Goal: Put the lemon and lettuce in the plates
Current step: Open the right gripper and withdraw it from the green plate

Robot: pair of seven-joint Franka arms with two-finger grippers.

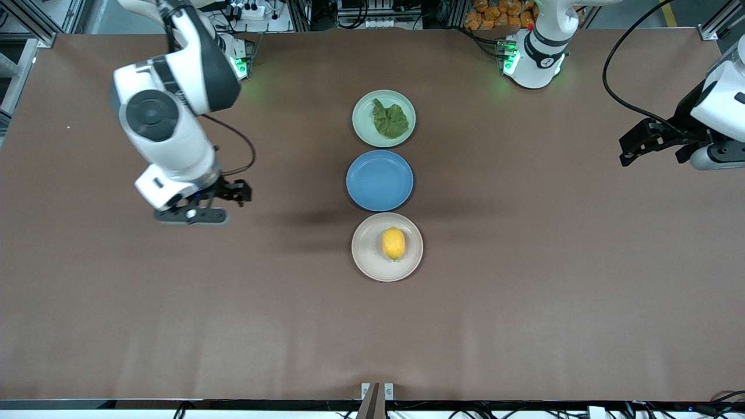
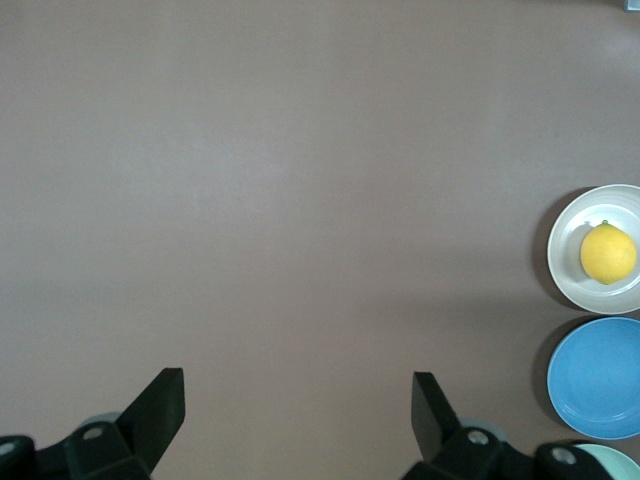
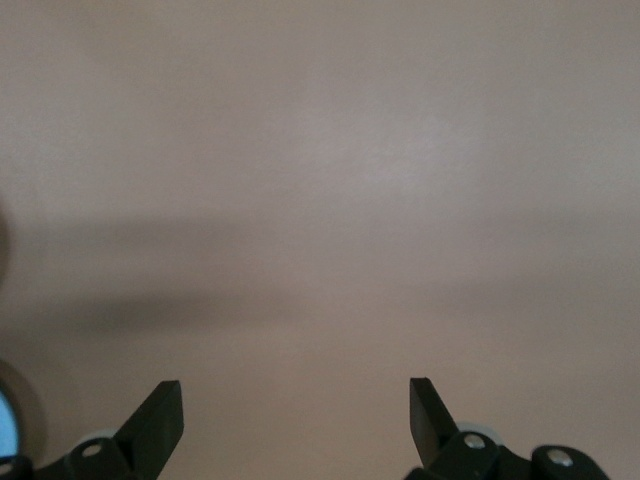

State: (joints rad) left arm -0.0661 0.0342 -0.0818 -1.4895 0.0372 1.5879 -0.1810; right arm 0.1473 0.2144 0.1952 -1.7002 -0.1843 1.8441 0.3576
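The lemon (image 1: 393, 243) lies in the beige plate (image 1: 364, 259), the plate nearest the front camera. The lettuce (image 1: 390, 120) lies in the mint green plate (image 1: 364, 131), the one farthest from the front camera. My right gripper (image 1: 218, 203) is open and empty over bare table toward the right arm's end. My left gripper (image 1: 631, 145) is open and empty over bare table toward the left arm's end. The left wrist view shows its open gripper (image 2: 298, 395), the lemon (image 2: 608, 253) and the beige plate (image 2: 570, 270). The right wrist view shows its open gripper (image 3: 297, 400) over bare table.
An empty blue plate (image 1: 379, 180) sits between the two plates, in one line with them at the table's middle. It also shows in the left wrist view (image 2: 598, 378). The brown table (image 1: 524, 291) is otherwise bare.
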